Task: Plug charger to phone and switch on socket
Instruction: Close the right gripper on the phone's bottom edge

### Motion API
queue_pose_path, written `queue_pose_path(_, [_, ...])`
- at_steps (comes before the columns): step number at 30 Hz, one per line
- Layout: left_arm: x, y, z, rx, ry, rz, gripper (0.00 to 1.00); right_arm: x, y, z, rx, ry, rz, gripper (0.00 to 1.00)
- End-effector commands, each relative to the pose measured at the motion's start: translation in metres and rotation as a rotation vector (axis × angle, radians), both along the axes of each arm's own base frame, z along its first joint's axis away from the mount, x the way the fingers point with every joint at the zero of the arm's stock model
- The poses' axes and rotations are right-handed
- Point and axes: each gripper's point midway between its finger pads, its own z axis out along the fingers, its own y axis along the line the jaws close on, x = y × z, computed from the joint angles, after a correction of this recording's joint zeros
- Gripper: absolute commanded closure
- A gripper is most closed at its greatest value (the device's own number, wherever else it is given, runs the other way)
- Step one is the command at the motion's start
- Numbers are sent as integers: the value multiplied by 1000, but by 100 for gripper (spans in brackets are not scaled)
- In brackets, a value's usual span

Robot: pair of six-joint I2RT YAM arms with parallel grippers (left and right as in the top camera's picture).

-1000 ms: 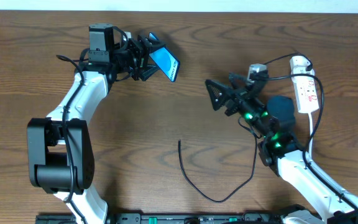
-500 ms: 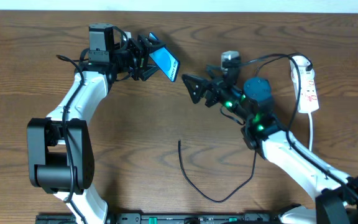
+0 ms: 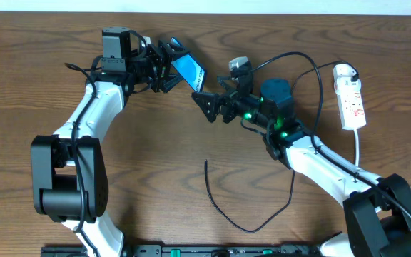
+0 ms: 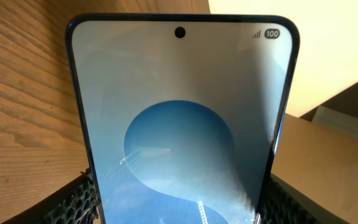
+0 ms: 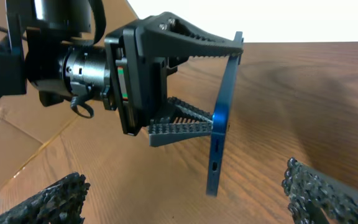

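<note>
Lower end of phone (image 4: 182, 118) cropped

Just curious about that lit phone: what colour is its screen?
Pale blue with a deeper blue round shape; the phone shows best in the left wrist view.

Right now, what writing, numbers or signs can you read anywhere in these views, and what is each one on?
"100": top corner of the phone screen, beside a signal-bars icon.
Red marks on the power strip: too small to read.
Small print on the phone screen, seen from overhead: blurred, unreadable.
</note>
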Motion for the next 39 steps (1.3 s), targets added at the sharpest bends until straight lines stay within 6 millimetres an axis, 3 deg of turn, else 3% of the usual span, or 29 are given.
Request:
queue_pose_path(1, [-4, -4, 18, -21, -45, -33, 92, 0, 11, 12, -7, -56, 25, 1])
queue_pose_path(18, [-4, -6, 18, -22, -45, -37, 92, 16, 5, 5, -30, -43, -111, 1])
queue_pose_path(33, [-4, -5, 18, -21, -45, -36, 93, 22, 12, -15, -31, 20, -151, 1])
queue_pose_path(39, [-4, -6, 18, -22, -45, -37, 93, 28, 16, -14, -37, -9, -145, 1])
